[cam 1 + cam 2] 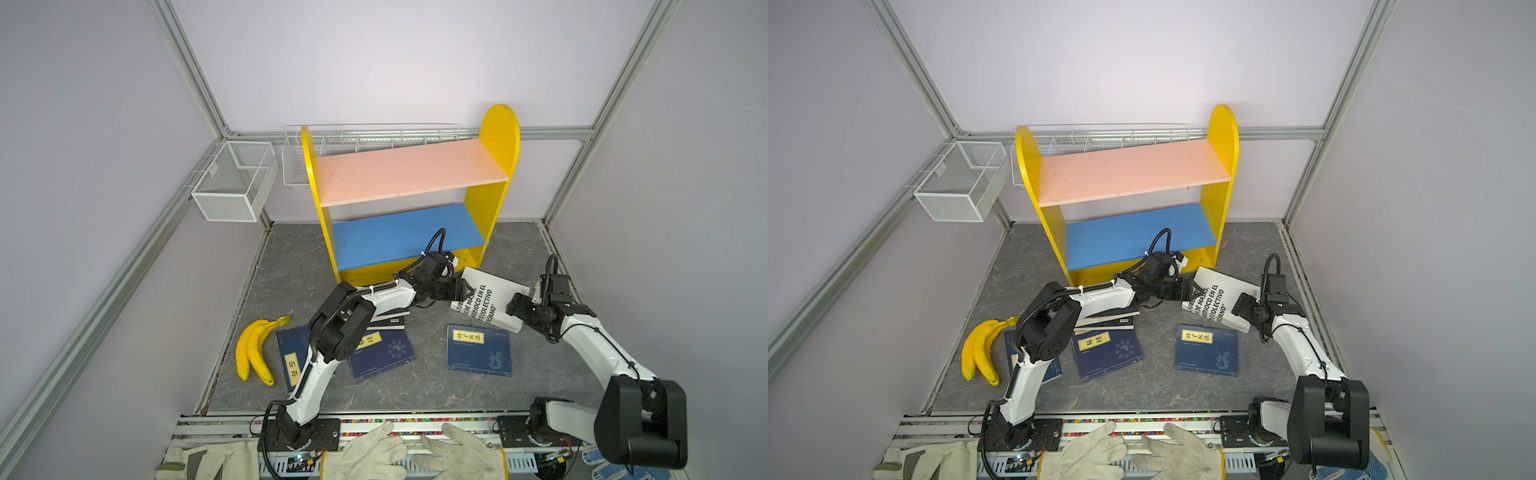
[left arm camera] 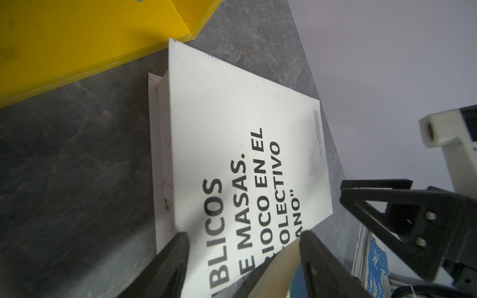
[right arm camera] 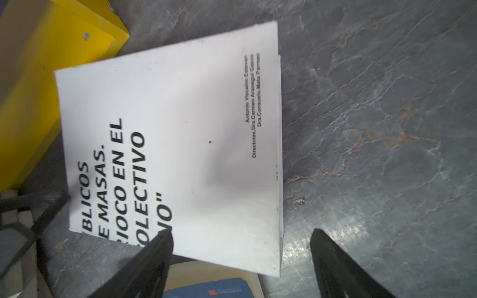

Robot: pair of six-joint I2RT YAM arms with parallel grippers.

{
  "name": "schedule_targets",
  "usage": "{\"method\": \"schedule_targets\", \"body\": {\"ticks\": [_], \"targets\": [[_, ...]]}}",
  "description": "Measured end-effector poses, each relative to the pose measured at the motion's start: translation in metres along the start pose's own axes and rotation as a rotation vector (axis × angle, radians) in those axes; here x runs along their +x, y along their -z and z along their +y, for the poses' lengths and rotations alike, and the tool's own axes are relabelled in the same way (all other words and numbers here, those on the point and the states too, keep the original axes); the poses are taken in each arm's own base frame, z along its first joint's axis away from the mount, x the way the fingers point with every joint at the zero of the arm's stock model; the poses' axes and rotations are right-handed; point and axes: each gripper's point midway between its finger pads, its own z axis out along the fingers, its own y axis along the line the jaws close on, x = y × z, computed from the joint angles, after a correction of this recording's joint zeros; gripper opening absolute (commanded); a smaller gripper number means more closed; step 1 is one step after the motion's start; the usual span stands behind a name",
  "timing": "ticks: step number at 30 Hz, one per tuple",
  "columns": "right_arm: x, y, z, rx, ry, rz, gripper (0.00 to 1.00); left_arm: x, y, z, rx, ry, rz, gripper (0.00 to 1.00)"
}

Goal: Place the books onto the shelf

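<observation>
Just in front of the right foot of the shelf (image 1: 498, 141), the white book (image 1: 494, 297) lay cover-up on the table (image 1: 415, 386), one far corner close to the yellow base. Its longer side seemed to run across the table, from left to right and slightly toward the front, though that was hard to judge. The bold black lettering read away from the robot, toward the shelf. The title end pointed at the left gripper (image 1: 466, 289) and the small author lines at the right gripper (image 1: 513, 306).

The two grippers flanked the book, one at each end. In the left wrist view the left fingers (image 2: 178, 258) stood apart, with the book's near title corner between them, and no squeeze on it could be seen. In the right wrist view the right fingers (image 3: 160, 252) were likewise spread, one over the cover's near edge and one over the table, the book's corner lying between them.

The other books lay nearer the front. A navy book (image 1: 478, 349) sat just before the white one. A second navy book (image 1: 382, 353), a third navy book (image 1: 284, 345) and the black paperbacks (image 1: 390, 321) lay partly beneath the left arm, with bananas (image 1: 253, 353) at the table's left edge.
</observation>
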Motion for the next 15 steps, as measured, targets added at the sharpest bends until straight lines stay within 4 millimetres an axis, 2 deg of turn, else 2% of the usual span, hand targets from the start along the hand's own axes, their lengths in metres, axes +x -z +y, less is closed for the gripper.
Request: {"method": "schedule_targets", "body": {"ticks": [6,11,15], "targets": [[0.015,-0.020,0.008,-0.065,-0.010,0.078,0.78,-0.002,-0.005,-0.004,0.033,0.016,0.004,0.61],[0.013,-0.022,0.012,-0.085,-0.009,0.073,0.76,-0.003,-0.006,-0.002,0.025,0.011,-0.003,0.69],[0.013,-0.024,0.010,-0.076,-0.011,0.075,0.75,-0.008,-0.004,0.002,-0.014,-0.007,-0.030,0.72]]}}
